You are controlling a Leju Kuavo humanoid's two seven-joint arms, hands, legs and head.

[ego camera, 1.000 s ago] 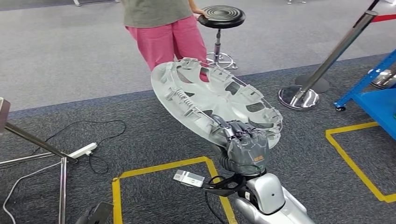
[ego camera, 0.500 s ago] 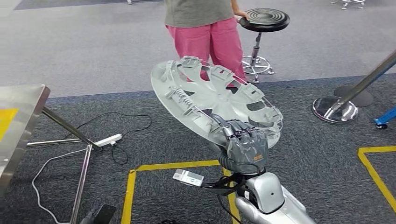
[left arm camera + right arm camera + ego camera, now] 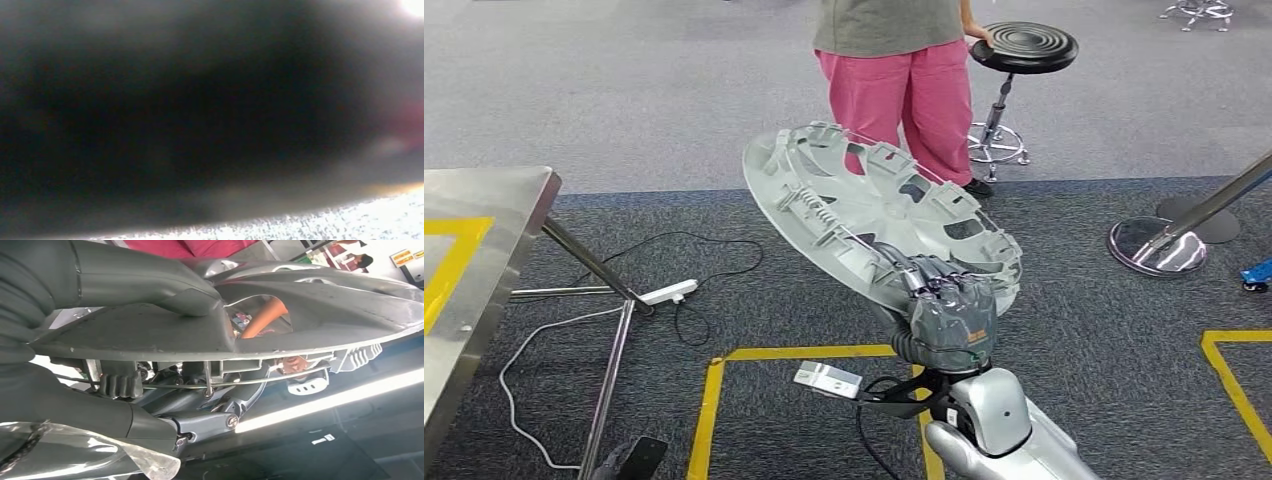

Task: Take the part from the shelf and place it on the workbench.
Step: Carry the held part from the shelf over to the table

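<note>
Currently, risks, biggest first:

1. Dropped part. The right hand [image 3: 949, 315] is clamped on the near rim of the wheel cover [image 3: 874, 215], thumb on one face and fingers on the other in the right wrist view. The whole disc cantilevers out, tilted, in the air over the carpet. It looks light but wide, so any jolt while walking could probably lever it out of a one-edge grip.
2. Clipping the workbench [image 3: 469, 300]. Its steel top sits at the picture's left edge and the cover is well apart from it. A swing toward it with the far rim leading could catch the bench's right edge or corner.
3. Person [image 3: 894, 70] standing just past the cover's far rim, beside a stool [image 3: 1022, 48]. Turning risks contact.
4. Cable [image 3: 674, 290] on the floor by the bench legs: trip hazard.
5. Left hand: wrist view is dark blur, cannot tell its state.
</note>
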